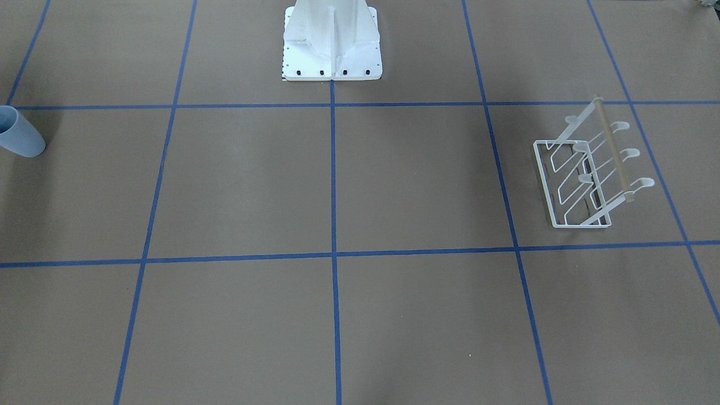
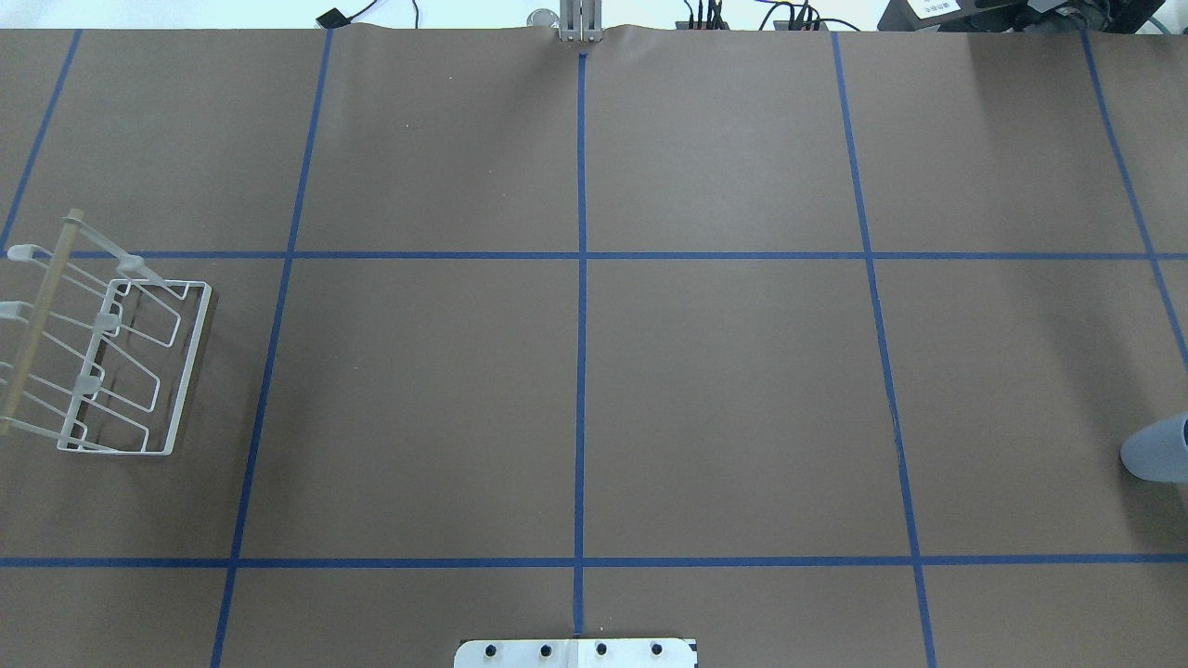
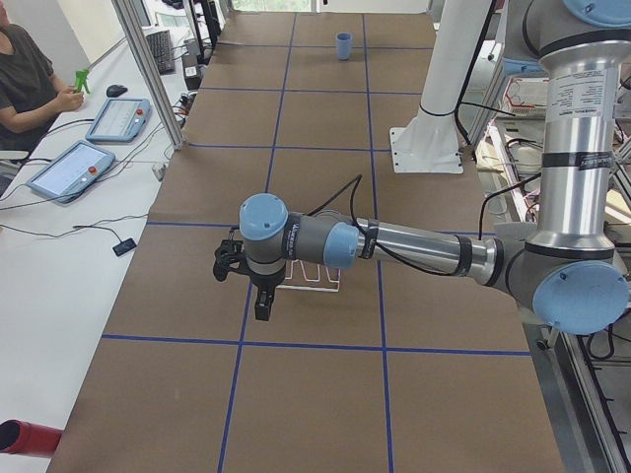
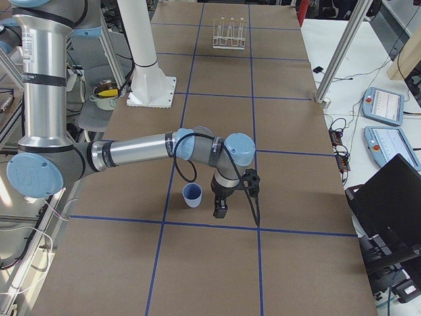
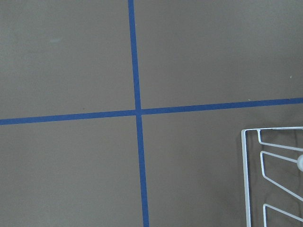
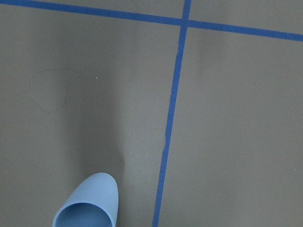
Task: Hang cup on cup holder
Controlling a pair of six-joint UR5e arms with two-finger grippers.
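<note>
Cup (image 4: 192, 195) stands mouth-up, well apart from the rack (image 1: 590, 169), not yet hung; my left gripper (image 3: 262, 313) hovers by the rack, my right gripper (image 4: 220, 212) far from it, and both are open.

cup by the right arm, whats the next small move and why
Probably slide the right gripper sideways until it is above the cup. The cup stands upright and free on the table, the gripper hangs beside it, and the right wrist view catches it only at its lower edge. The cup holder is at the table's far end, so grasping comes first.
</note>
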